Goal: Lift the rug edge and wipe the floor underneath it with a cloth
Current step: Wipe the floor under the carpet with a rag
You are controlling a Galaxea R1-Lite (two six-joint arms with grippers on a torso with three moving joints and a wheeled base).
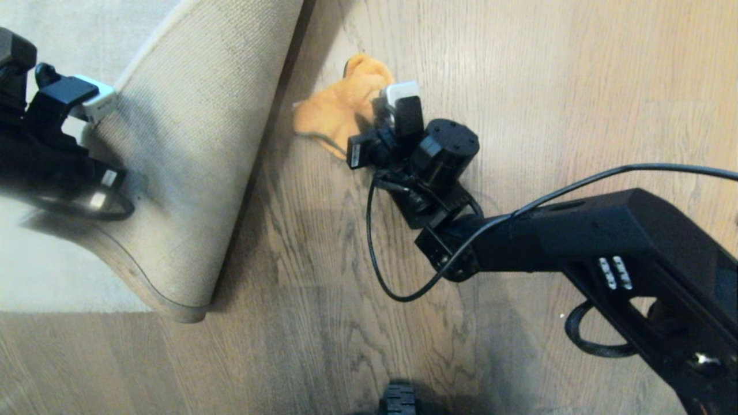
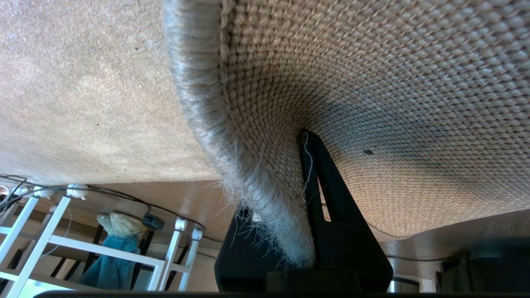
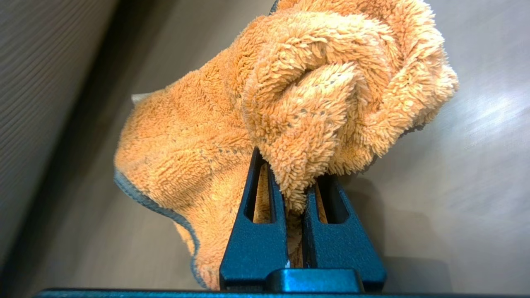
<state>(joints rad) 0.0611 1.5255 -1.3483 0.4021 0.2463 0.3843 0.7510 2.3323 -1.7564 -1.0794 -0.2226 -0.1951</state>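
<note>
Orange plush cloth (image 3: 256,124) clamped in right end effector (image 3: 295,182), left end effector (image 2: 308,182) pinching rug edge (image 2: 232,136), no legible writing

Home room, oak-plank floor (image 1: 519,86), large rug (image 1: 190,173), white rack (image 2: 83,244)

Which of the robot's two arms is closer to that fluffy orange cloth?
Right. The right tool is clamped on the cloth at the floor; the left tool is apart, holding up the rug edge.
</note>
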